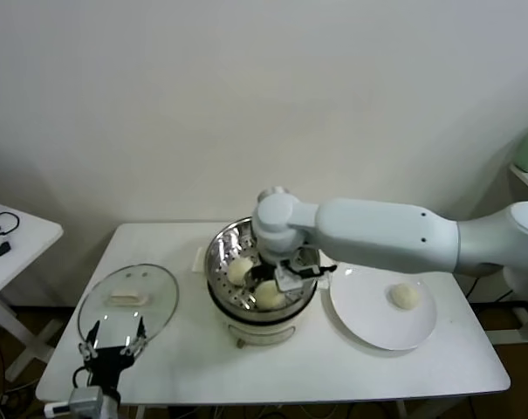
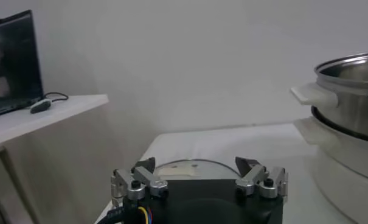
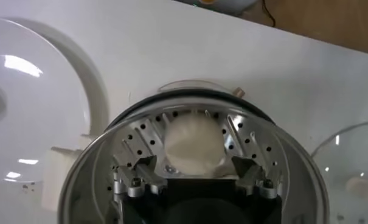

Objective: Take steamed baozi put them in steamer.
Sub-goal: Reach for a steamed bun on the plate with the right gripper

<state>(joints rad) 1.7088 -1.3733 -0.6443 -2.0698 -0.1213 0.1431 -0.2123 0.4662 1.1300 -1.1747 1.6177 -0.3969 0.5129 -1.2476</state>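
two buns [image 1: 255,284] sit in the steamer [image 1: 218,253] and one waits on the plate [image 1: 368,327], while the right gripper [image 3: 196,173] hangs open over a bun and could bump it when lifting.

A white counter [image 1: 421,367] carried everything. The right pincer [image 1: 283,272] hung over its middle, and directly beneath that pincer stood the steamer [image 1: 218,253] on its white cooker base, resting on the counter top. Just beside the steamer, on the side of the right pincer's own arm, a flat white plate [image 1: 368,325] lay on the counter. On the far side of the steamer from that plate, a round glass lid [image 1: 159,301] lay flat, just ahead of the left pincer [image 1: 113,339], which sat low at the counter's near corner. A second, smaller white counter [image 1: 19,240] stood apart, beyond the lid, with a dark cable [image 1: 2,225] lying on it.
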